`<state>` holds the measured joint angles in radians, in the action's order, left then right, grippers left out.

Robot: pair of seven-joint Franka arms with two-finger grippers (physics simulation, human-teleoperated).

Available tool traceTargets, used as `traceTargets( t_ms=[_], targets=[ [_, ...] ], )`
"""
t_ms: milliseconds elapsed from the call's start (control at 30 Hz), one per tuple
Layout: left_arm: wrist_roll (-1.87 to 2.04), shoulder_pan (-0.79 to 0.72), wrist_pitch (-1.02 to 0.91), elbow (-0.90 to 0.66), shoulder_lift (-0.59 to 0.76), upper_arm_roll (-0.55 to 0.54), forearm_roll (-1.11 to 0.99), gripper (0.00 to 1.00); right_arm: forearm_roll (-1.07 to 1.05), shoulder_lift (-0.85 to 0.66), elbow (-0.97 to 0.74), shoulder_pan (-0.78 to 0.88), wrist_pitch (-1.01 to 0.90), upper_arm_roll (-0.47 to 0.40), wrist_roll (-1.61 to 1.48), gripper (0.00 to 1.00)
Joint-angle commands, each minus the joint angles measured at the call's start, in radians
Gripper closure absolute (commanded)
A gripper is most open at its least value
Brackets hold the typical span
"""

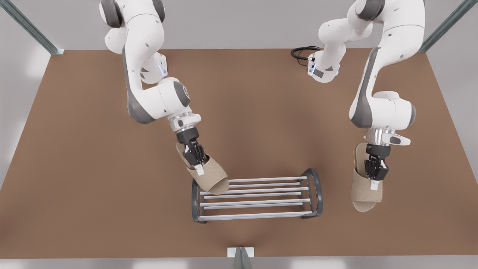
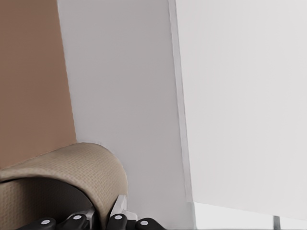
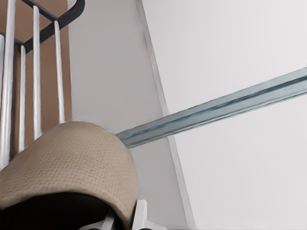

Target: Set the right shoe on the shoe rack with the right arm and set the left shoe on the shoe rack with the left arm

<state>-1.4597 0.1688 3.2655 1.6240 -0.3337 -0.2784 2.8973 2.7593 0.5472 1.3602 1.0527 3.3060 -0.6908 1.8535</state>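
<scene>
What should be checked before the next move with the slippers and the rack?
1. Right end effector shut on the right shoe: ok.
2. Right shoe's toe over the shoe rack rods, at the front view's left end: ok.
3. Right shoe resting flat on the rods: not ok, it hangs tilted.
4. Left end effector shut on the left shoe: ok.
5. Left shoe over the rack: not ok, it hangs beside it.
6. Free rods for the second shoe: ok.
</scene>
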Motion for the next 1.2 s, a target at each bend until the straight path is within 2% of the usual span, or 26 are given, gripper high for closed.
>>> traceTargets(
  t_ms=[0,133,200,233,333,500,533,600,733,1067,1100,1133,1167],
  targets=[
    [0.119,0.005,0.227,-0.032,-0.004,-0.012,0.298,0.79,-0.121,0.053,-0.053,0.078,0.207,-0.102,0.012,0.79],
    [0.121,0.005,0.232,-0.050,-0.008,-0.013,0.304,0.79,-0.239,0.134,-0.090,0.079,0.205,-0.134,0.013,0.79],
    [0.122,0.005,0.232,-0.053,-0.014,-0.022,0.306,0.79,-0.331,0.203,-0.122,0.090,0.205,-0.188,0.013,0.79],
    [0.122,0.005,0.232,-0.053,-0.015,-0.022,0.306,0.79,-0.391,0.247,-0.130,0.130,0.205,-0.250,0.013,0.79],
    [0.124,0.005,0.234,-0.055,-0.011,-0.022,0.306,0.79,-0.412,0.270,-0.144,0.124,0.204,-0.253,0.013,0.79],
    [0.124,0.005,0.234,-0.065,-0.016,-0.031,0.304,0.79,-0.567,0.399,-0.197,0.101,0.199,-0.343,0.013,0.79],
    [0.128,0.005,0.234,-0.065,-0.013,-0.038,0.306,0.79,-0.613,0.412,-0.213,0.101,0.201,-0.352,0.013,0.74],
    [0.131,0.005,0.234,-0.065,-0.011,-0.045,0.306,0.79,-0.695,0.413,-0.216,0.093,0.201,-0.339,0.015,0.00],
    [0.131,0.005,0.234,-0.067,-0.005,-0.045,0.304,0.79,-0.696,0.425,-0.274,0.067,0.201,-0.331,0.013,0.00],
    [0.130,0.005,0.234,-0.073,-0.005,-0.044,0.303,0.79,-0.716,0.445,-0.277,0.056,0.202,-0.331,0.013,0.00],
    [0.130,0.005,0.234,-0.073,-0.004,-0.044,0.303,0.79,-0.715,0.431,-0.271,0.056,0.202,-0.329,0.013,0.00],
    [0.130,0.005,0.234,-0.073,0.002,-0.044,0.304,0.79,-0.689,0.343,-0.210,0.059,0.204,-0.291,0.013,0.00],
    [0.131,0.005,0.234,-0.073,0.013,-0.045,0.304,0.79,-0.569,0.188,-0.104,0.055,0.204,-0.204,0.013,0.00]
  ],
)
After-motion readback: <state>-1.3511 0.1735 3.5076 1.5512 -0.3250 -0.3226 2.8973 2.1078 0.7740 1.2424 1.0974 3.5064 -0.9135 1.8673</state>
